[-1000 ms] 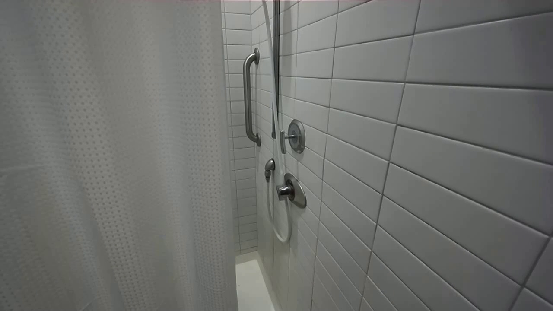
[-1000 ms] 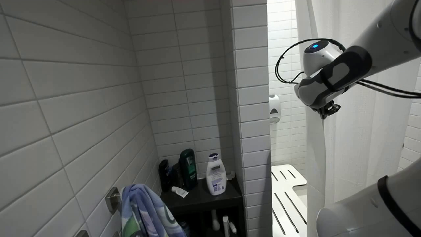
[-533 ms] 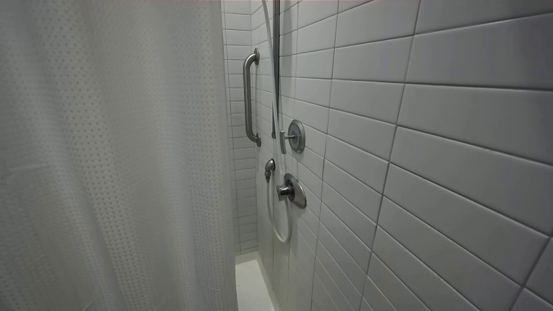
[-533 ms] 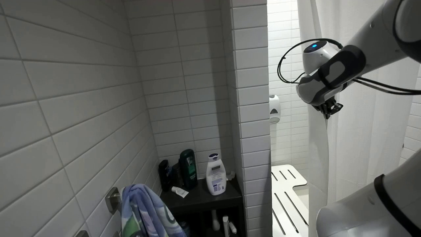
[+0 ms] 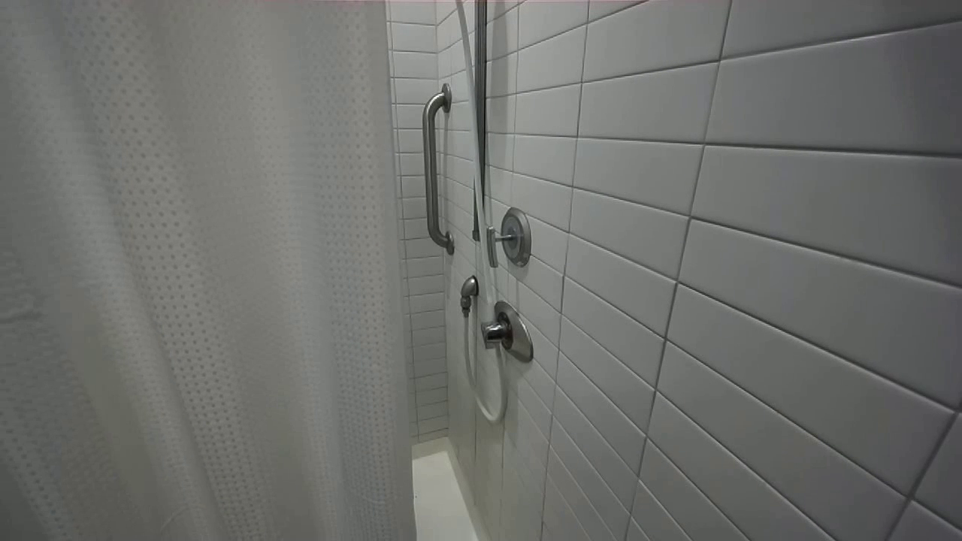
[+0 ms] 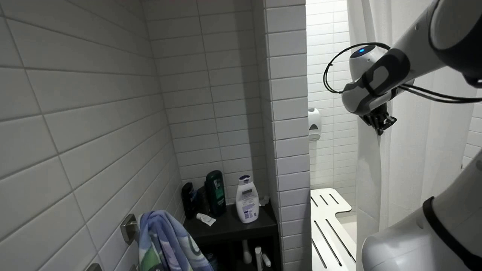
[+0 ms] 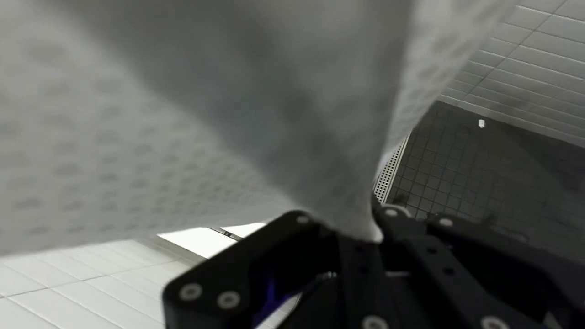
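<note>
A white dotted shower curtain hangs in both exterior views. It fills much of the wrist view. My gripper is shut on the curtain's edge, and the cloth bunches to a point between the dark fingers. In an exterior view, my gripper is at the curtain's free edge, well above the bench, and the cloth hangs down below it. The gripper is out of view on the far side of the curtain in the view of the shower fittings.
A white slotted bench stands behind a tiled pillar. A soap dispenser is on the back wall. A dark shelf holds bottles; a towel hangs beside it. A grab bar and shower valve are on tiled walls.
In an exterior view my gripper has moved a little to the right, and the curtain's edge has moved with it, showing more back wall. The curtain's folds have shifted slightly.
</note>
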